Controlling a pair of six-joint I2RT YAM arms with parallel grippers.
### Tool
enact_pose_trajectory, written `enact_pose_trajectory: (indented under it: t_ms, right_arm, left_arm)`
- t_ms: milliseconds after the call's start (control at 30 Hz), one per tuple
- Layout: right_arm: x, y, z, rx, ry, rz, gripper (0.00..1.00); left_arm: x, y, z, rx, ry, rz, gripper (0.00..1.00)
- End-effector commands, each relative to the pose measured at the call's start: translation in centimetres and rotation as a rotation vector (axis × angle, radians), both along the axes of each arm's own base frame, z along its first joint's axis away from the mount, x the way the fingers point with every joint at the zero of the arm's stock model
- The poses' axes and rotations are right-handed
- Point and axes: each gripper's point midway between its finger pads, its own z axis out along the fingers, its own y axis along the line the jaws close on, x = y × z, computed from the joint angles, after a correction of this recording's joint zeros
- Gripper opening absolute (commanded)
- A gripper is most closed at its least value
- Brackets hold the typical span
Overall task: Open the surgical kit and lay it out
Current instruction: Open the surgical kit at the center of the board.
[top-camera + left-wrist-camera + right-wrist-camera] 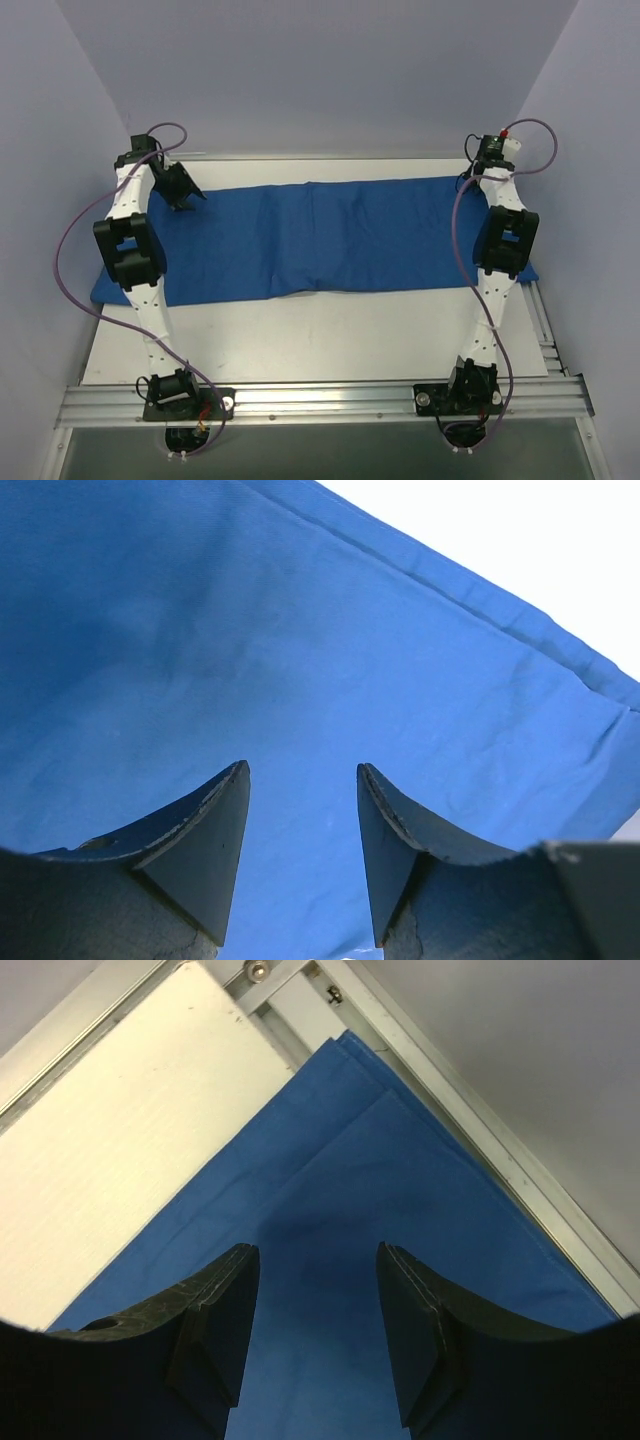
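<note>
The royal-blue cloth wrap [340, 238] lies as a long folded band across the white table, from the left edge to the right edge. My left gripper [180, 188] hovers over its far left end, open and empty; in the left wrist view [302, 768] only the cloth [300, 640] and its hemmed edge show between the fingers. My right gripper [315, 1250] is open and empty above the cloth's right end [380, 1190], near a layered corner. In the top view the right arm hides it. The steel tray and the instruments are not in view.
The bare white tabletop [320, 340] lies in front of the cloth. An aluminium rail [320, 400] carries both arm bases at the near edge. A metal rail [480, 1110] runs close along the cloth's right edge. Pale walls enclose the table on three sides.
</note>
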Motion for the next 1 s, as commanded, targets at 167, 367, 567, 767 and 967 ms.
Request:
enact_pose_trajectory:
  t_ms: [167,367,567,767,967]
  right_arm:
    - [1.9,-2.5,2.4,-0.077,-0.083,-0.113,0.51]
    - [2.7,-2.7,2.0,-0.067,-0.118,-0.124,0.51]
    - [2.9,-2.4,0.3,-0.041,-0.094,-0.123,0.50]
    - [2.3,-2.4,-1.2,-0.026,-0.058,-0.130,0.46]
    - [2.1,-2.8,-1.0,-0.036,-0.066,-0.147,0.32]
  left_arm:
    - [1.2,-3.3,2.8,-0.027,-0.075,-0.055,0.56]
    - [1.6,-3.5,2.5,-0.029,-0.072,-0.061,0.56]
    - [1.8,-3.3,2.5,-0.029,-0.071,-0.058,0.56]
    - [1.8,-2.9,2.5,-0.031,-0.071,-0.049,0.56]
    - [1.9,-2.6,2.3,-0.032,-0.067,-0.043,0.56]
